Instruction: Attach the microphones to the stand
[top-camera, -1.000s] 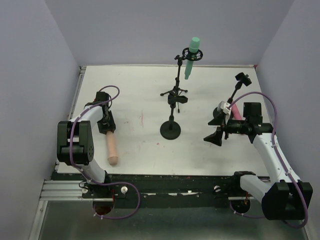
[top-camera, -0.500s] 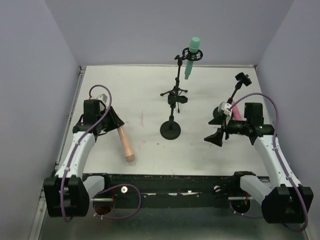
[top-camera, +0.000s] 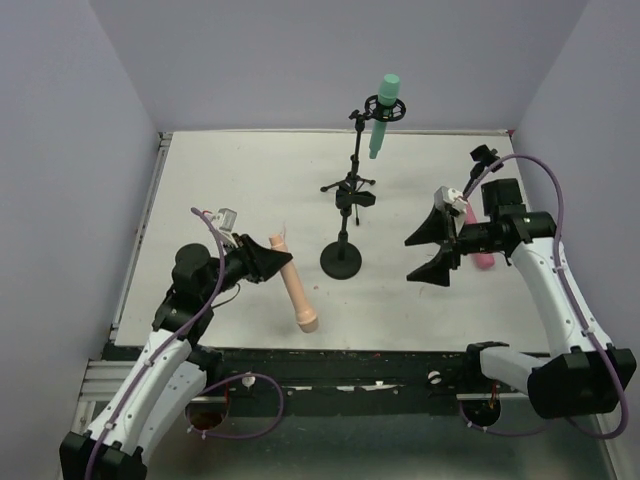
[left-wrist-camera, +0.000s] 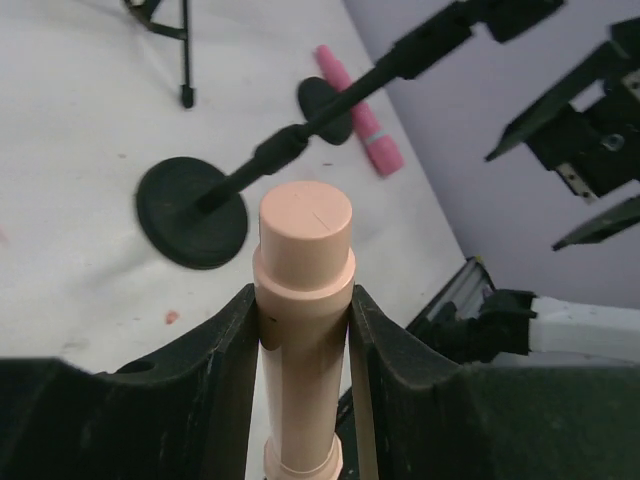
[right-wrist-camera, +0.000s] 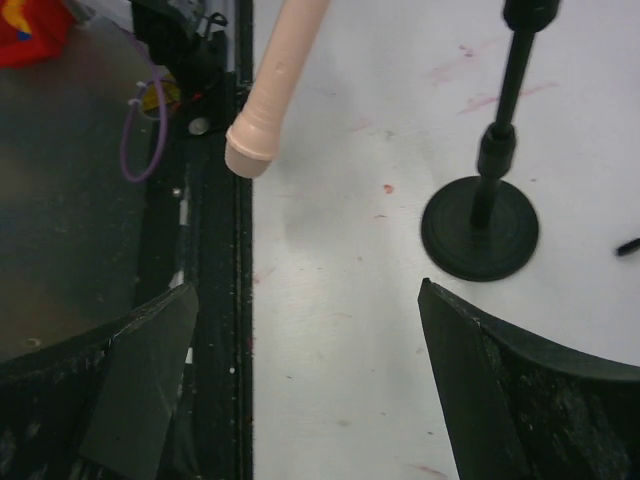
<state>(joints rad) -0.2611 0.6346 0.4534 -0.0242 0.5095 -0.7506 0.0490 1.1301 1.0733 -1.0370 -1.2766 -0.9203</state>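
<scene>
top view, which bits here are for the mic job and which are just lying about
For the job: green microphone, already clipped in; peach microphone, held by the left end effector; pink microphone, on the table; tripod stand, round-base stand, right-hand stand.
Lying about: red object beyond the table edge; red specks on it.

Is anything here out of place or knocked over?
The slim pink microphone lies flat on the white table beside a black stand's round base, not clipped in. The mint green microphone sits clipped atop its black tripod stand.

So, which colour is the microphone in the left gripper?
The microphone is beige-peach, clearest in the left wrist view.
</scene>
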